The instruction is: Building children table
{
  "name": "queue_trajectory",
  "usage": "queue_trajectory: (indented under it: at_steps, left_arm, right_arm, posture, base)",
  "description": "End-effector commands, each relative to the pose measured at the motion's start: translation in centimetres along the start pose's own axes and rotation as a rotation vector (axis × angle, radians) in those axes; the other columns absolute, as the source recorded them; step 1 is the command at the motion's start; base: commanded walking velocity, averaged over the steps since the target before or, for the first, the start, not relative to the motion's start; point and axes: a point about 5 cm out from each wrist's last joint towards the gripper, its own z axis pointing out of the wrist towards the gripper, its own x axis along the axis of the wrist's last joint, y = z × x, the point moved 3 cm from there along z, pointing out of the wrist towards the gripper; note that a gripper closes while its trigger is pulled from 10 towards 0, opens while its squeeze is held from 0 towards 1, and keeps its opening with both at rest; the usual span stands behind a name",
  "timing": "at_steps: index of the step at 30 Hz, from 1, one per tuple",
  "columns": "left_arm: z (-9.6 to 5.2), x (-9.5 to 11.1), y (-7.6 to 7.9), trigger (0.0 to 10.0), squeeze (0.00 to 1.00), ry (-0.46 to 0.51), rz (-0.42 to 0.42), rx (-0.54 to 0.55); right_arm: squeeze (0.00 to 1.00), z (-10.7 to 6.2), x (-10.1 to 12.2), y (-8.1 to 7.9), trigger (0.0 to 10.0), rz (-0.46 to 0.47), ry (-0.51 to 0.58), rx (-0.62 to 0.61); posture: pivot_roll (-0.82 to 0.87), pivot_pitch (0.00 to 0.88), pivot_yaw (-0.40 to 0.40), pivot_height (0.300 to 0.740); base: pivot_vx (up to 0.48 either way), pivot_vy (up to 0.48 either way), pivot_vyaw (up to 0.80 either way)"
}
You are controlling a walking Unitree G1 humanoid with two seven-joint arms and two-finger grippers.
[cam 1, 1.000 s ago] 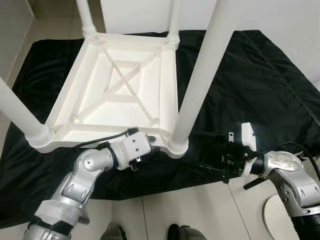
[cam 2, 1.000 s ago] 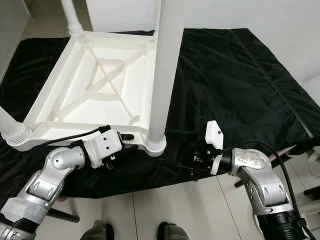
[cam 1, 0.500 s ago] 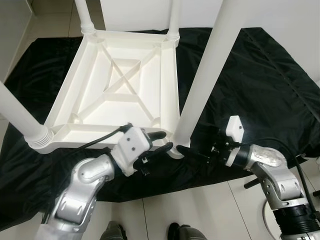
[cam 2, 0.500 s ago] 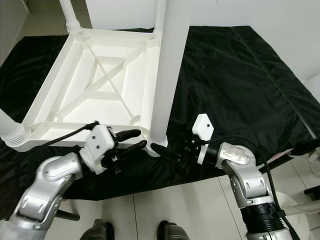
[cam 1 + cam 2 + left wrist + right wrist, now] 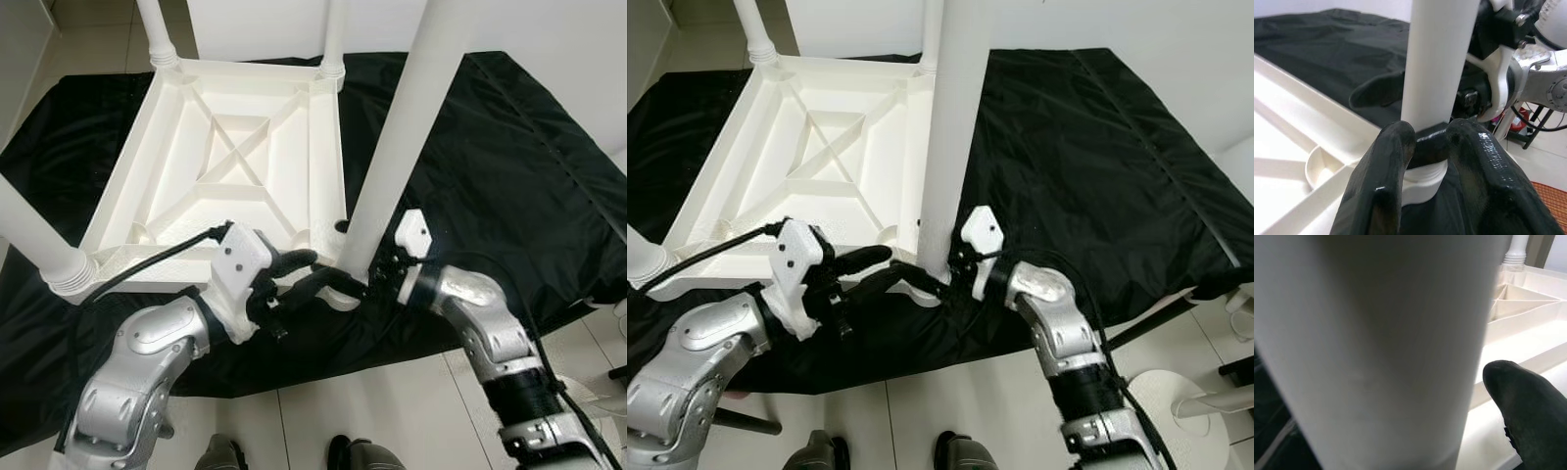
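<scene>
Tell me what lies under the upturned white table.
A black sheet lies under the white table, spread over a raised work table. Whatever is beneath the tabletop itself is covered.
</scene>
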Motion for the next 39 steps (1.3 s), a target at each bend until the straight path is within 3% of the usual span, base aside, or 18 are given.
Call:
queue_trajectory:
  at_steps: [1, 2, 3, 8, 14, 15, 16, 19, 23, 25, 28, 31, 38, 39]
  left_arm:
    - [0.0, -0.3, -0.4, 10.0, 0.00, -0.030, -0.013, 0.127]
    - [0.0, -0.3, -0.4, 10.0, 0.00, -0.030, -0.013, 0.127]
    - [0.1, -0.4, -0.4, 10.0, 0.00, -0.036, -0.027, 0.151]
    - [0.2, -0.4, -0.9, 10.0, 0.00, -0.033, -0.082, 0.223]
    - [0.4, -0.5, -1.1, 10.0, 0.00, -0.051, -0.079, 0.271]
    - [0.6, -0.5, -1.1, 10.0, 0.00, -0.047, -0.083, 0.284]
    - [0.6, -0.5, -1.1, 10.0, 0.00, -0.047, -0.083, 0.284]
    - [1.1, -0.7, -1.3, 10.0, 0.00, -0.049, -0.094, 0.321]
    - [1.4, -0.9, -1.5, 10.0, 0.00, -0.054, -0.104, 0.337]
    - [1.9, -0.6, -1.5, 10.0, 0.00, -0.025, -0.152, 0.330]
    - [2.0, -0.4, -1.5, 10.0, 0.00, -0.022, -0.153, 0.317]
    - [2.1, -0.6, -1.7, 10.0, 0.00, -0.031, -0.146, 0.315]
    - [2.2, -0.8, -1.3, 10.0, 0.00, -0.032, -0.148, 0.293]
    - [2.2, -0.8, -1.2, 10.0, 0.00, -0.032, -0.148, 0.295]
  right_arm:
    - [0.00, 0.4, -0.6, 0.0, 4.7, -0.006, -0.026, 0.011]
    - [0.00, 0.4, -0.6, 0.0, 4.7, -0.006, -0.026, 0.011]
    - [0.00, 0.5, -0.6, 0.1, 0.0, -0.003, -0.027, 0.008]
    - [0.00, 0.3, -0.9, 0.3, 0.0, 0.019, -0.040, 0.007]
    - [0.00, -0.6, -1.3, 0.6, 0.0, 0.025, -0.061, -0.056]
    - [0.00, -0.8, -1.8, 0.7, 10.0, 0.045, -0.101, -0.104]
    - [0.00, -0.8, -1.8, 0.7, 10.0, 0.045, -0.101, -0.104]
    - [0.00, -0.9, -2.6, 1.1, 10.0, 0.082, -0.151, -0.306]
    - [0.00, -0.6, -2.7, 0.7, 10.0, 0.126, -0.145, -0.447]
    - [0.00, -0.1, -2.8, 0.2, 10.0, 0.201, -0.131, -0.675]
    - [0.00, 0.0, -2.7, -0.1, 10.0, 0.204, -0.125, -0.782]
    - [0.00, 0.4, -2.4, -0.9, 10.0, 0.188, -0.115, -0.809]
    - [0.00, -1.0, -1.6, -0.5, 10.0, 0.189, -0.067, -0.880]
    - [0.25, -1.1, -1.4, -0.6, 10.0, 0.185, -0.062, -0.889]
  posture:
    - [0.04, 0.156, -0.035, 0.740]
    - [0.04, 0.156, -0.035, 0.740]
    - [0.04, 0.154, -0.041, 0.740]
    - [0.04, 0.145, -0.057, 0.740]
    - [0.04, 0.137, -0.065, 0.740]
    - [0.04, 0.129, -0.067, 0.740]
    - [0.04, 0.129, -0.067, 0.740]
    - [0.03, 0.119, -0.064, 0.740]
    - [0.01, 0.112, -0.055, 0.740]
    - [0.00, 0.107, -0.044, 0.740]
    - [-0.01, 0.105, -0.040, 0.740]
    - [-0.01, 0.103, -0.032, 0.740]
    - [-0.02, 0.100, -0.025, 0.740]
    - [-0.02, 0.098, -0.025, 0.740]
  base:
    - [0.000, 0.000, 0.00]
    - [0.000, 0.000, 0.00]
    - [0.000, 0.000, 0.00]
    - [0.000, 0.000, 0.00]
    - [0.000, 0.000, 0.00]
    - [0.000, 0.000, 0.00]
    - [0.000, 0.000, 0.00]
    - [0.000, 0.000, 0.00]
    - [0.000, 0.000, 0.00]
    - [0.000, 0.000, 0.00]
    - [0.000, 0.000, 0.00]
    - [0.000, 0.000, 0.00]
    - [0.000, 0.000, 0.00]
    - [0.000, 0.000, 0.00]
